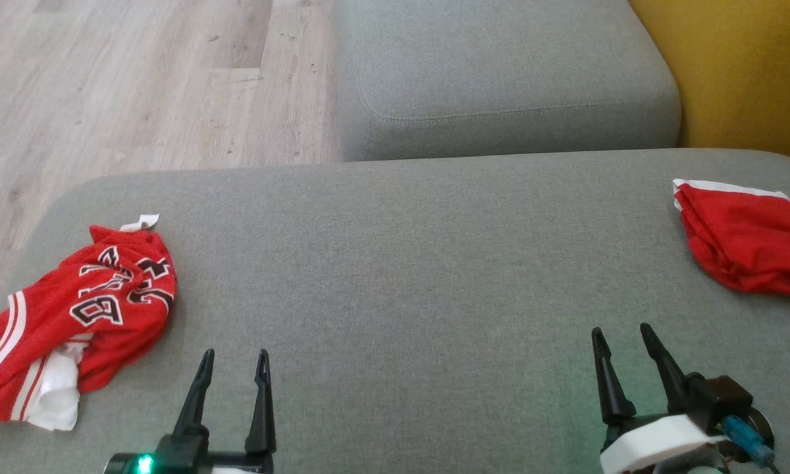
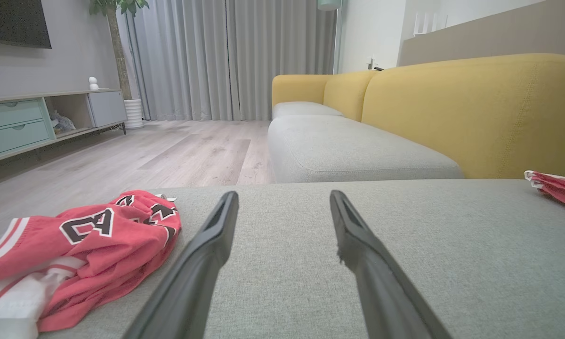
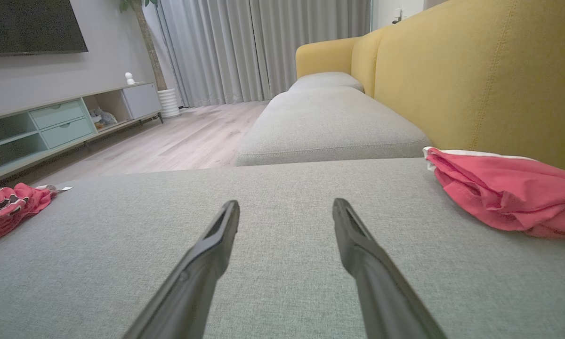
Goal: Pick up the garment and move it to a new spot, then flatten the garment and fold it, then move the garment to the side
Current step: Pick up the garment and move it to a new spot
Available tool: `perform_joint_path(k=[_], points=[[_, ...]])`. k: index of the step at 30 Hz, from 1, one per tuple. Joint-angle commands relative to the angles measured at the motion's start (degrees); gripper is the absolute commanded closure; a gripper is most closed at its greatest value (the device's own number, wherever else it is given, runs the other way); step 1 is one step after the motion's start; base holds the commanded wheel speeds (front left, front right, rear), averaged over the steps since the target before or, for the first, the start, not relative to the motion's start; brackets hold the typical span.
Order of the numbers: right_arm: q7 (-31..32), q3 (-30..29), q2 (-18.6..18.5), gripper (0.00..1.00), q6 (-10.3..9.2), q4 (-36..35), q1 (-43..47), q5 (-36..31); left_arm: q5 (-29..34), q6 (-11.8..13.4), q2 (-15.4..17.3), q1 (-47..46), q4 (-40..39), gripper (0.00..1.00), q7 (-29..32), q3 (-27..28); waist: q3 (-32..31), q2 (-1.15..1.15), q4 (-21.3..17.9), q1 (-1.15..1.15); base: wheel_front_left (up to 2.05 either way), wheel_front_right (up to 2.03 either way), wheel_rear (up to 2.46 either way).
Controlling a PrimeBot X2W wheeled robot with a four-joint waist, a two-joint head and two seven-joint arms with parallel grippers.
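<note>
- Head view: the garment point(image 1: 79, 309) lies crumpled at 8 o'clock on the grey sofa seat point(image 1: 401, 263). It is near but clear of the left gripper point(image 1: 235, 355). The right gripper point(image 1: 620, 330) is at 5 o'clock. Both sets of fingers are spread and empty.
- Left wrist view: the garment point(image 2: 84, 245), at 8 o'clock, is thin jersey in soft rounded folds, with black lettering and a white striped panel. It looks light, limp and a little slick, and a raised fold on top seems the best place to pinch.
- Right wrist view: the garment point(image 3: 9, 207) sits far off at 9 o'clock, and a plain red cloth lump point(image 3: 504, 197) at 3 o'clock. The coarse weave of the seat will likely drag on the fabric.
</note>
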Motion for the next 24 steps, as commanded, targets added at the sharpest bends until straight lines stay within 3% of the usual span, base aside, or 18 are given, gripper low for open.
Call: perform_joint_path(k=[1, 14, 24], points=[[-0.8, 1.2, -0.2, 0.0, -0.04, -2.1, -1.5, 0.3, 0.9, 0.2, -0.1, -2.4, -1.6, 0.0, -0.3, 2.3, 0.1, 0.0, 0.0, 0.0, 0.0, 0.0, 0.0], [-0.8, 0.6, -0.2, 0.0, -0.04, -2.5, -1.3, 0.3, 1.7, 0.5, -0.1, -2.7, -1.0, 0.0, -0.3, 3.4, 0.6, 0.0, 1.6, 0.0, 0.0, 0.0, 0.0], [-0.8, 1.1, -0.2, 0.0, -0.04, -3.2, -2.4, 0.8, 2.2, 0.7, -0.1, -2.8, -2.1, 0.0, -0.3, 6.0, 3.2, 0.0, 12.1, 0.0, 0.0, 0.0, 0.0]])
